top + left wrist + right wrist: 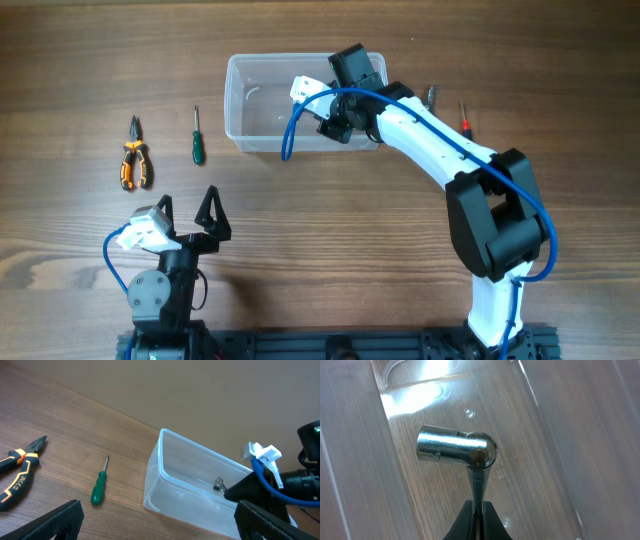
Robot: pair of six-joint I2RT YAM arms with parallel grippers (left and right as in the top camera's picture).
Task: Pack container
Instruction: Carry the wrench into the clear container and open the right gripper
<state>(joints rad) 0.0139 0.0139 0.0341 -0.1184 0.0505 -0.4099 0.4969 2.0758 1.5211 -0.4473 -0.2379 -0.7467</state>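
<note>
The clear plastic container (233,98) stands at the back middle of the table and also shows in the left wrist view (161,462). My right gripper (334,122) reaches into it from the right. In the right wrist view the gripper (478,508) is shut on the thin shaft of a silver swivel-head socket tool (455,448), held just above the container's see-through floor (420,395). The tool's head shows inside the tub in the left wrist view (218,483). My left gripper (187,206) is open and empty near the front left, its fingers framing the left wrist view (159,529).
Orange-handled pliers (135,160) (20,467) and a green screwdriver (197,138) (100,485) lie left of the container. A red-handled screwdriver (464,114) and a dark tool (431,96) lie to its right, behind the right arm.
</note>
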